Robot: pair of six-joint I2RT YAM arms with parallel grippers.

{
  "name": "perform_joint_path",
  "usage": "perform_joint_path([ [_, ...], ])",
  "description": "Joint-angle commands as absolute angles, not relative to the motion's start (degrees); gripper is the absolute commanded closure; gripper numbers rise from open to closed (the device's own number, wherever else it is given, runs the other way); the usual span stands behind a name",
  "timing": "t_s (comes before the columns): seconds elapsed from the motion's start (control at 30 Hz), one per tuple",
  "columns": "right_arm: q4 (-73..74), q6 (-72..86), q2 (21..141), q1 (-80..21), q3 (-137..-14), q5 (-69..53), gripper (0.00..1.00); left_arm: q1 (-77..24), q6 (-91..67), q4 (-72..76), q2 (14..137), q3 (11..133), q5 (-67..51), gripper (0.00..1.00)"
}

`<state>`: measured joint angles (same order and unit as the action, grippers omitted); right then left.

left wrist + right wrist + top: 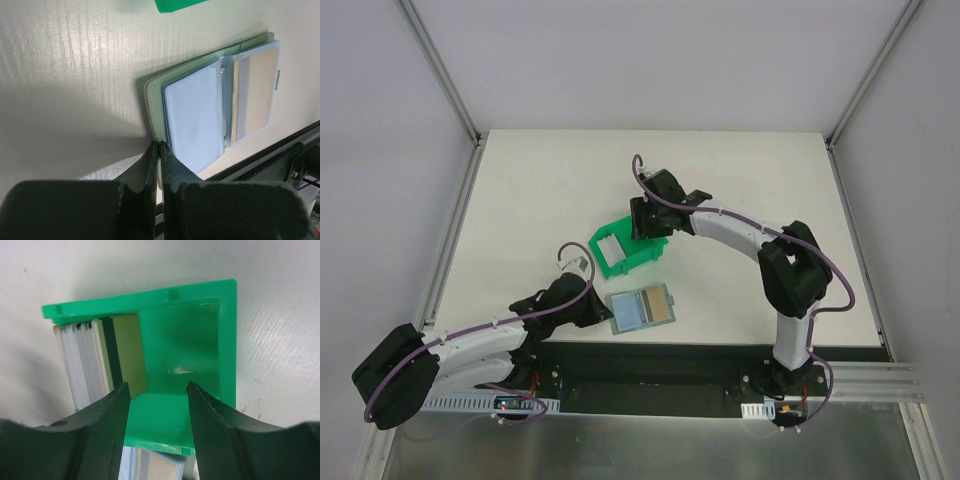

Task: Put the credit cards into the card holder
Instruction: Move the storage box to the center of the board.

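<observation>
Near edge of the bench (520, 200), centre: card holder (642, 310), lying open and flat, with one tan credit card (255, 90) in the clear pocket of its right leaf. Left gripper (159, 150): I read its jaws as clenched tight, tips at the holder's left leaf edge; I cannot tell whether they pinch it. Mid-bench: green bin (200, 340), with credit cards (85, 360) stacked on edge at one end. Right gripper (157, 390): jaws released, poised over the bin and grasping nothing.

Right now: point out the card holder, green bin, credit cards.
card holder (194, 119), left wrist view, clear left pocket
green bin (227, 340), right wrist view, right wall
credit cards (82, 360), right wrist view, white stack edges
</observation>
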<state>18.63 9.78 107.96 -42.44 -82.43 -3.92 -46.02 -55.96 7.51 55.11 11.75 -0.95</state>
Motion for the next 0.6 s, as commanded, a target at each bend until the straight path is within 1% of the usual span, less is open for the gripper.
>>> perform_joint_path([
  [0.0,17.85,8.26,108.28,-42.01,-83.33,-4.40,0.47,-45.79,-54.58,6.42,55.90,13.53,0.97,1.00],
  [0.13,13.37,8.79,105.39,-41.66,-77.71,-0.36,0.46,-45.79,-54.58,6.33,55.64,13.62,0.97,1.00],
  [0.3,12.75,9.49,101.08,-41.66,-71.73,5.27,0.46,-45.79,-54.58,6.33,55.46,13.36,1.14,1.00],
  [0.47,10.29,12.47,96.60,-41.75,-65.67,7.12,0.46,-45.79,-54.32,6.42,55.90,13.62,1.14,1.00],
  [0.57,6.95,13.44,94.31,-41.57,-62.67,5.19,0.44,-45.79,-54.23,6.42,56.16,13.80,0.97,1.00],
])
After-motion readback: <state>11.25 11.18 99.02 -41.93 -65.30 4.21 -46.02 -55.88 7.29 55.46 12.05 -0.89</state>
